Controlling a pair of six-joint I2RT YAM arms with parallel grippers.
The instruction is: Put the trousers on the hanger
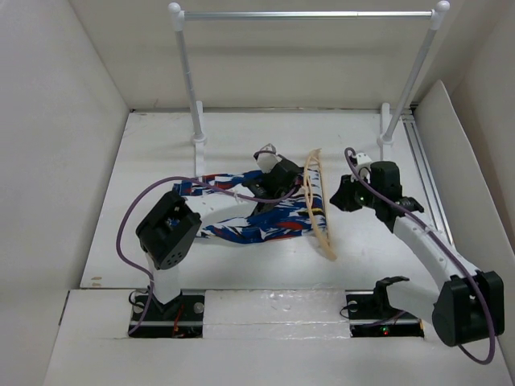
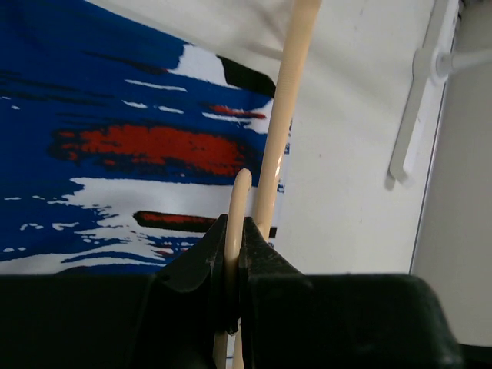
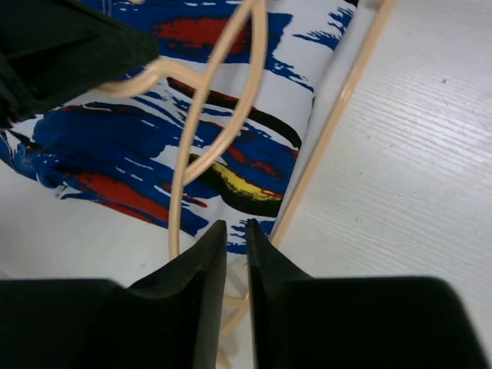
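The trousers (image 1: 237,217), blue and white with red, black and yellow dashes, lie bunched on the table's middle. The tan hanger (image 1: 319,205) stands tilted at their right end, over the fabric. My left gripper (image 1: 294,183) is shut on the hanger's thin hook; in the left wrist view (image 2: 234,231) the hook sits pinched between the jaws, with the hanger's arm (image 2: 284,115) rising beside it above the trousers (image 2: 115,138). My right gripper (image 1: 338,197) hovers just right of the hanger. In the right wrist view (image 3: 235,234) its jaws stand nearly together and hold nothing, above the hanger (image 3: 219,96) and trousers (image 3: 115,146).
A white-posted rail rack (image 1: 306,14) stands at the back, with its feet on the table at left (image 1: 198,138) and right (image 1: 385,141). One foot shows in the left wrist view (image 2: 415,115). White walls enclose the table, and a metal track (image 1: 426,173) runs along the right side.
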